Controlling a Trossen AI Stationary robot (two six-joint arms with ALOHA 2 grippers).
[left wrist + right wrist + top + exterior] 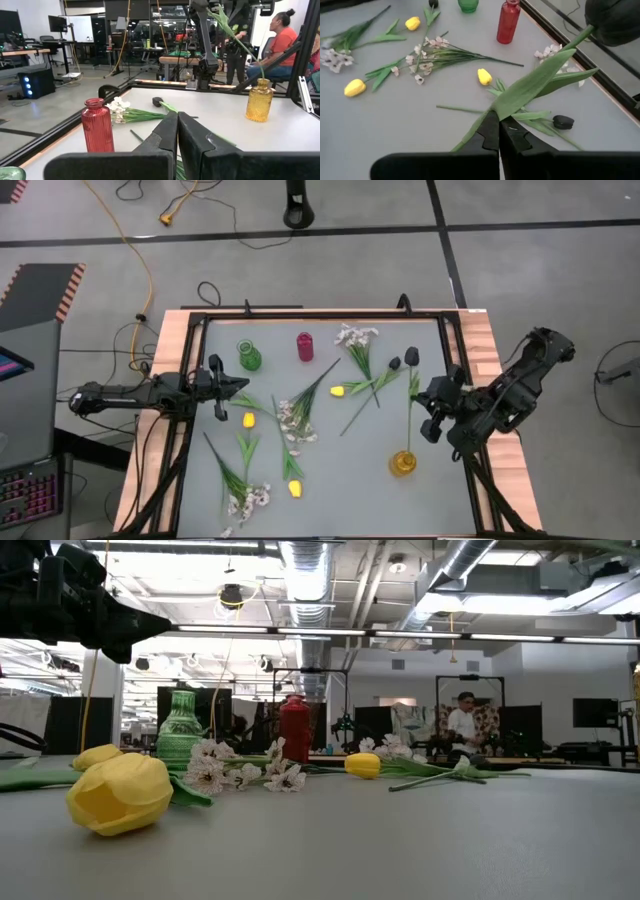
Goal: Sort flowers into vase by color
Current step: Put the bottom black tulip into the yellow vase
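High view: three ribbed glass vases stand on the grey table (pixel 330 480): a green glass vase (pixel 249 356), a red glass vase (pixel 305 347) and an amber-yellow glass vase (pixel 402 464). Green and red appear empty here. A dark near-black tulip on a long green stem (pixel 412 358) lies in line with the amber vase; whether its stem is in the vase mouth cannot be told here. Still loose on the table: three yellow tulips (pixel 249 420), (pixel 295 489), (pixel 337 391), a second dark tulip (pixel 395 364) and three sprays of white-pinkish blossoms (pixel 296 420), (pixel 247 501), (pixel 355 336). The left gripper (pixel 238 385) waits at the table's left edge; the right gripper (pixel 428 392) is near the amber vase.

Low view: a yellow tulip (pixel 120 793) lies in the foreground, blossoms (pixel 240 772) behind it, green and red vases beyond.

Left wrist view: the left gripper (pixel 177 131) has its jaws pressed together on nothing. The amber vase (pixel 259 100) shows a green stem rising from it toward the far arm.

Right wrist view: the right gripper (pixel 499 131) is clenched on the green stem of the dark tulip (pixel 615 20).

Judgement: sorting has barely begun; at most one flower is being placed, and all the others remain.
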